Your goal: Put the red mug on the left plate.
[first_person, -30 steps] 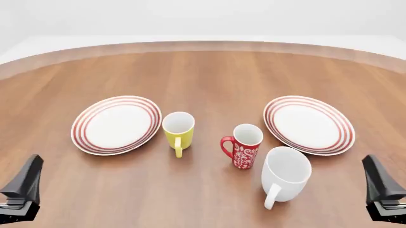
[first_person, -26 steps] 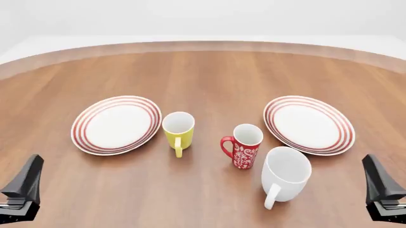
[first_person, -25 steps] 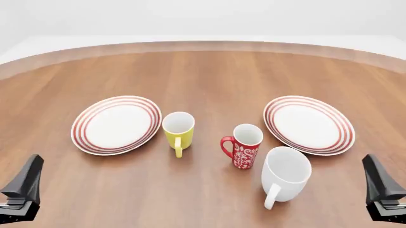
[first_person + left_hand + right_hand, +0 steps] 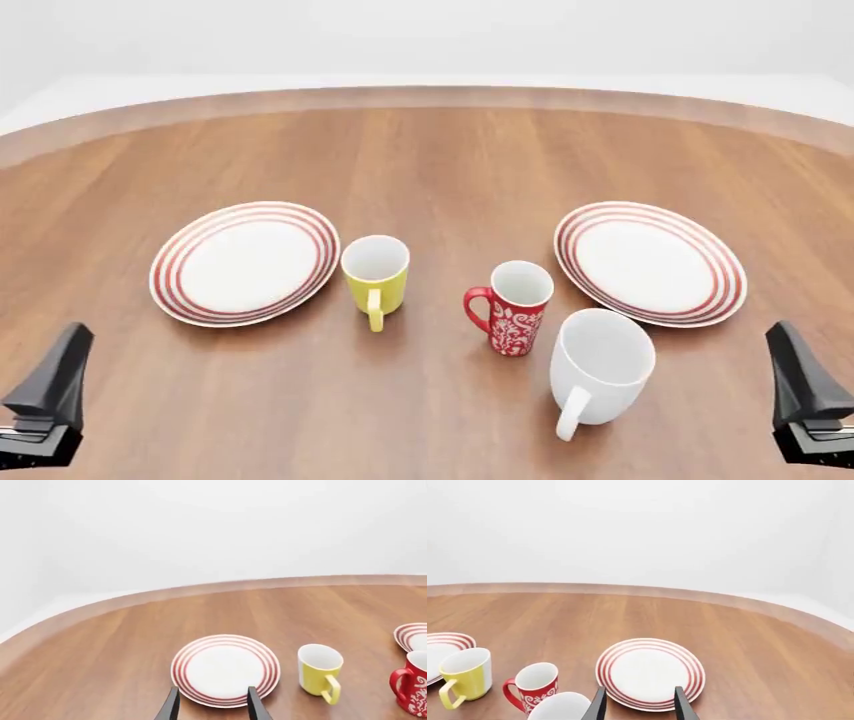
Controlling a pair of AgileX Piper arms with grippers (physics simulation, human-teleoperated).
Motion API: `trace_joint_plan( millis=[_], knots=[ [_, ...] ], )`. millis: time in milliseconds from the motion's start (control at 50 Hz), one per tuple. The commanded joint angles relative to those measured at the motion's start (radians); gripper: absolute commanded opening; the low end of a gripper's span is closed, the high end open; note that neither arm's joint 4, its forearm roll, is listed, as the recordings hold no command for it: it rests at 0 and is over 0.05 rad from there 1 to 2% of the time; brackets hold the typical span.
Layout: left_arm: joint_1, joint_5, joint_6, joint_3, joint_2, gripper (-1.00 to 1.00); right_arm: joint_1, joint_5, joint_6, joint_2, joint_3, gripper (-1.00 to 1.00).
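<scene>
The red mug (image 4: 514, 310) with white swirls stands upright near the table's middle, its handle facing left. It also shows in the left wrist view as the red mug (image 4: 415, 690) and in the right wrist view as the red mug (image 4: 534, 686). The left plate (image 4: 174, 265), white with red rings, lies bare at the left; the left wrist view looks straight at this left plate (image 4: 180, 667). My left gripper (image 4: 54, 385) sits open at the near left corner, and my right gripper (image 4: 801, 385) sits open at the near right corner. Both are far from the mug and hold nothing.
A yellow mug (image 4: 375, 272) stands between the left plate and the red mug. A bigger white mug (image 4: 601, 365) stands close to the red mug's right front. An identical right plate (image 4: 721, 270) lies at the right.
Both grippers have shifted very slightly; the mugs and the plates are where they were.
</scene>
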Motion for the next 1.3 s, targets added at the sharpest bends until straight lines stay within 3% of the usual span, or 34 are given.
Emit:
trace_joint_plan(
  millis=[20, 240, 320, 640, 760, 1300],
  knots=[
    [-0.041, 0.026, 0.043, -0.022, 0.029, 1.00, 0.000, -0.002, -0.008, 0.000, 0.002, 1.00],
    [-0.126, -0.020, 0.049, -0.157, 0.212, 1.00, 0.002, -0.009, -0.012, 0.000, 0.001, 1.00],
    [-0.199, -0.060, 0.034, -0.191, 0.334, 1.00, 0.001, -0.010, -0.014, 0.000, 0.001, 1.00],
    [-0.324, -0.120, 0.122, -0.320, 0.553, 1.00, 0.005, -0.013, -0.019, 0.000, 0.001, 1.00],
    [-0.390, -0.181, 0.187, -0.357, 0.681, 1.00, 0.004, -0.014, -0.021, 0.000, 0.002, 1.00],
    [-0.539, -0.233, 0.298, -0.546, 1.035, 1.00, -0.004, -0.001, -0.012, 0.000, 0.002, 1.00]
  ],
)
